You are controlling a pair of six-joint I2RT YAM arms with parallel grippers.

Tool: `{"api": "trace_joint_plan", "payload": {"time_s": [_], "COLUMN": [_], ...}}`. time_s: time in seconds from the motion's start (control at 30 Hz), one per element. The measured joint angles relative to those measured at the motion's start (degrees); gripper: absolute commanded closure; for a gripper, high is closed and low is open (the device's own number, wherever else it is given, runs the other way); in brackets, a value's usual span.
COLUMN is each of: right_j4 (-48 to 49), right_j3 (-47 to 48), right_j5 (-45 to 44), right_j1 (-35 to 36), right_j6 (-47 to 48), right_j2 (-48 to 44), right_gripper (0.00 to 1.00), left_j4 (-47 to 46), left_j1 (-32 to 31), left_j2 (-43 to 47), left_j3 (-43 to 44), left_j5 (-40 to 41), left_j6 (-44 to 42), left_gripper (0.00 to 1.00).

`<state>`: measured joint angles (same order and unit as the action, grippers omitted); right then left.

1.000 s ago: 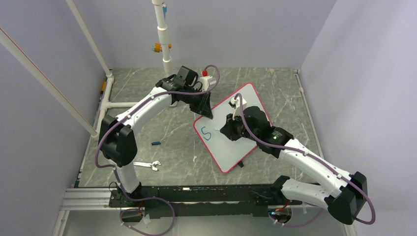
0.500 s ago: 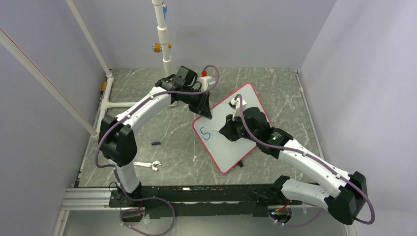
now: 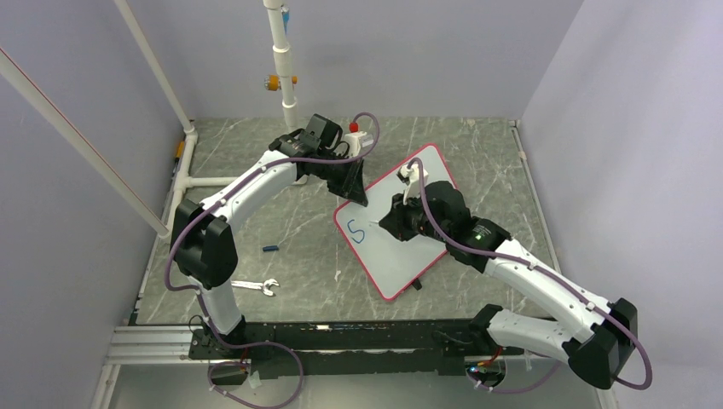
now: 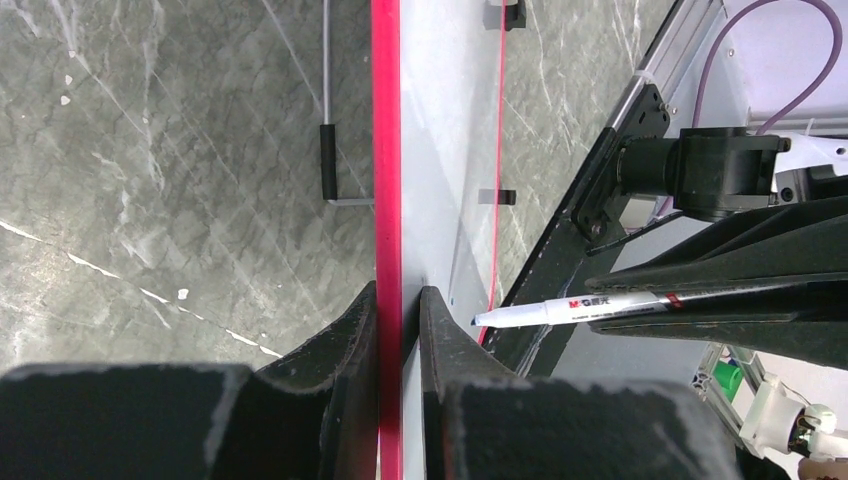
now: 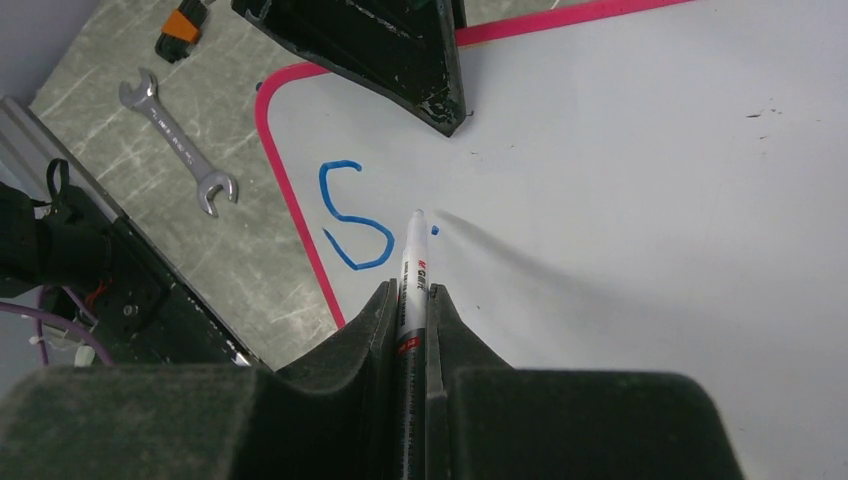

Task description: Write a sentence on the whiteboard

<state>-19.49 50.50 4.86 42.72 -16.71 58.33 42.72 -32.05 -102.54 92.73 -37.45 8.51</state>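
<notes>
The whiteboard point(image 3: 430, 175) with its red rim lies tilted on the table; it also shows in the right wrist view point(image 5: 650, 180) and edge-on in the left wrist view point(image 4: 440, 150). Of the sentence, only a blue "S" point(image 3: 356, 232) and a small blue dot point(image 5: 433, 229) are on it; the S also shows in the right wrist view point(image 5: 352, 215). My left gripper point(image 3: 356, 194) is shut on the board's rim point(image 4: 387, 200) at its far-left edge. My right gripper point(image 3: 394, 227) is shut on a white marker point(image 5: 413, 265), tip just off the board right of the S.
A silver wrench point(image 3: 256, 286) and a small blue marker cap point(image 3: 270, 248) lie on the grey table left of the board. The wrench also shows in the right wrist view point(image 5: 178, 140). A white pipe stand point(image 3: 286, 68) stands at the back.
My right gripper has shifted slightly up and right over the board with the marker. The left gripper and board have not moved.
</notes>
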Motion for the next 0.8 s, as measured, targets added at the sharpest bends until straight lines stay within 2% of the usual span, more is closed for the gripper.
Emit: {"api": "trace_joint_plan", "payload": {"time_s": [0.37, 0.8], "right_j4": [1.0, 1.4], "right_j3": [-0.2, -3.7], "right_j5": [0.2, 0.2], "right_j1": [0.0, 0.0], "right_j6": [0.0, -0.3], "right_j2": [2.7, -0.1], "right_gripper": [1.0, 1.0], "left_j4": [0.0, 0.0], "left_j1": [0.0, 0.0], "left_j2": [0.0, 0.0], "left_j3": [0.0, 0.0], "left_j5": [0.0, 0.0], "left_j6": [0.3, 0.3], "left_gripper": [1.0, 1.0]}}
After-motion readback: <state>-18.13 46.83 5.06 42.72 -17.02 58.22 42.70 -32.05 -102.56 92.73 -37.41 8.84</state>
